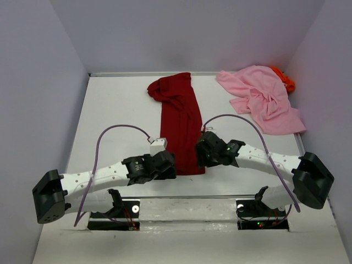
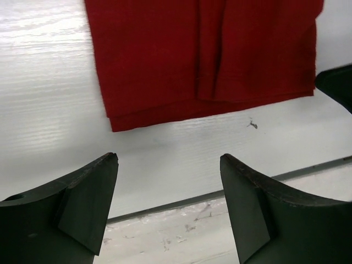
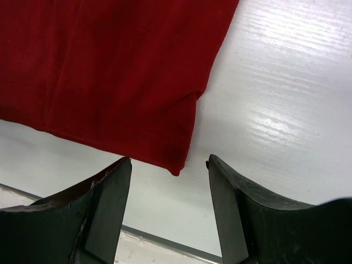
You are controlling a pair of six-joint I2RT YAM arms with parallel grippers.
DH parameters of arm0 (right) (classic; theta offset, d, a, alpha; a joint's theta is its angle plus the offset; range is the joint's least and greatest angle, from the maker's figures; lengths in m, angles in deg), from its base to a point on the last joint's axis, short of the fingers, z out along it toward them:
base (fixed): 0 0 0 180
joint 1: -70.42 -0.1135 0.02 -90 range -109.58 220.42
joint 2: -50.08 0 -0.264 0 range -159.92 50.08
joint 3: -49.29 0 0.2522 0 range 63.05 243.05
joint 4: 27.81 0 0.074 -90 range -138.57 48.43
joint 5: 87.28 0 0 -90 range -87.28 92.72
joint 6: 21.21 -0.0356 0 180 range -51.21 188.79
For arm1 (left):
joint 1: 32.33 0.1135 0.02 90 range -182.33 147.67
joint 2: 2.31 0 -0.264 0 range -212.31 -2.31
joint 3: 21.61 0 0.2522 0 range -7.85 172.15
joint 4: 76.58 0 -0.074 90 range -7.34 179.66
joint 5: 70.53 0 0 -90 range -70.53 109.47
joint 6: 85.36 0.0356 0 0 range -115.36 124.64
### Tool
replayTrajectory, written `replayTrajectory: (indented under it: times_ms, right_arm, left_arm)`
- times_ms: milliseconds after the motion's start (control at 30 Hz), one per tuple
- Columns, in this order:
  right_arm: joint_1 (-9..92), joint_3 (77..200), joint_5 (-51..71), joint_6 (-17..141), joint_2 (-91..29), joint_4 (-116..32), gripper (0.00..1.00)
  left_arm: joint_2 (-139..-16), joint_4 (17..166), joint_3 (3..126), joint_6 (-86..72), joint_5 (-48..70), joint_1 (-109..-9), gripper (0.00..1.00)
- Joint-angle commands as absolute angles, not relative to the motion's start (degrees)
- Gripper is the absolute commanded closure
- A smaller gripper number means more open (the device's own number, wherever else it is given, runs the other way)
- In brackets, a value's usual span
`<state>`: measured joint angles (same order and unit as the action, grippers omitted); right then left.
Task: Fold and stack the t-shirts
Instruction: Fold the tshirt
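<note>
Dark red shirt point(image 1: 179, 126): we see it laid lengthwise on the table point(image 1: 115, 110), hem at the near end.
Left gripper point(image 2: 169, 159): spread wide, just short of the hem.
Right gripper point(image 3: 168, 161): spread too, at the hem's right corner.
Pink shirt point(image 1: 263, 99): crumpled far right, orange shirt point(image 1: 286, 81) behind it.

We see the left gripper point(image 2: 169, 159) from just behind its two dark fingers point(image 2: 82, 203), which stand wide apart with only bare white table point(image 2: 49, 110) between them. Just beyond the fingertips, on the far side, lies the near end of the dark red shirt point(image 2: 203, 55), flat on the table and not touching either finger. Its hem slants, coming nearest to us at the left corner, where a second layer peeks out underneath. A lengthwise crease runs down its middle. A small scuff point(image 2: 252, 124) marks the table near the hem. A black shape point(image 2: 336, 82) juts in at the right edge.
</note>
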<state>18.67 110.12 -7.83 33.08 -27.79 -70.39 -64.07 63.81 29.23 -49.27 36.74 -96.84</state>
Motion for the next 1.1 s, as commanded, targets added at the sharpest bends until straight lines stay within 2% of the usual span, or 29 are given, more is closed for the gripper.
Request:
replayTrajectory:
  times_ms: [0, 167, 800, 1067]
  right_arm:
    - [18.48, 109.89, -9.23, 31.96, -28.58, -67.41, 0.36]
    - [18.48, 109.98, -8.80, 32.13, -29.20, -66.80, 0.36]
    - [18.48, 108.93, -6.86, 32.66, -29.64, -64.87, 0.40]
    - [18.48, 110.24, -4.22, 33.72, -30.61, -64.51, 0.40]
  left_arm:
    - [-62.34, 59.43, 28.45, -53.62, 43.02, -97.02, 0.15]
    - [-66.20, 54.24, 31.17, -53.72, 46.27, -97.02, 0.15]
    - [-74.03, 61.44, 26.69, -55.12, 45.83, -97.02, 0.19]
    - [-82.20, 61.09, 29.50, -55.57, 48.47, -97.02, 0.19]
